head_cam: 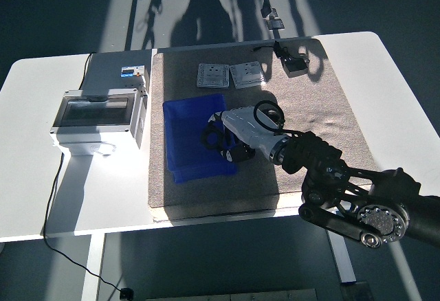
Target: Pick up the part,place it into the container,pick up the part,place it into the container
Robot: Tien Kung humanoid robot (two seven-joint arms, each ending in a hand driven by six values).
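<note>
My right hand (221,141) reaches in from the lower right and hovers over the right side of the blue container (187,136). Its dark fingers are curled around a small black part (234,152), held just above the container's right rim. The white forearm shell hides much of the grasp. Two flat grey square parts (212,75) (246,74) lie side by side on the mat behind the container. Another black part (295,64) sits at the mat's far right corner. The left arm is out of view.
A brown mat (309,129) covers the table's middle. A grey electrical box with a clear lid (100,117) stands left of the container, its cable trailing off the near edge. A small dark object (273,19) lies beyond the table's far edge.
</note>
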